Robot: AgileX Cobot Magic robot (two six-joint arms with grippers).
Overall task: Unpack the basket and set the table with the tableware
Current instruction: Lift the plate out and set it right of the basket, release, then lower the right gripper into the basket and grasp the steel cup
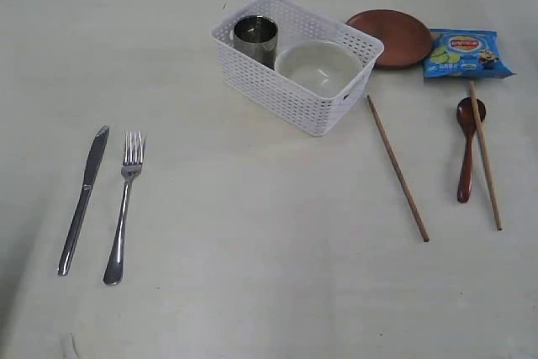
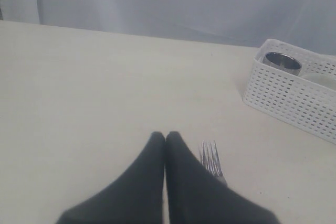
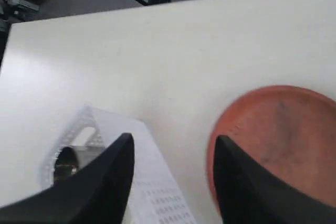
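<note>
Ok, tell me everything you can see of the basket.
The basket is white plastic and rectangular, with walls of small grid holes, a smooth rim and a handle cut-out in an end wall. It stands upright, set askew, on the table, toward its far side. Inside, a steel cup stands at one end and a pale bowl fills the other. A brown plate lies just beyond it, not touching.

Left gripper (image 2: 165,136) has its black fingers (image 2: 142,182) pressed together — right gripper (image 3: 173,140) holds its fingers (image 3: 105,177) about half open.
</note>
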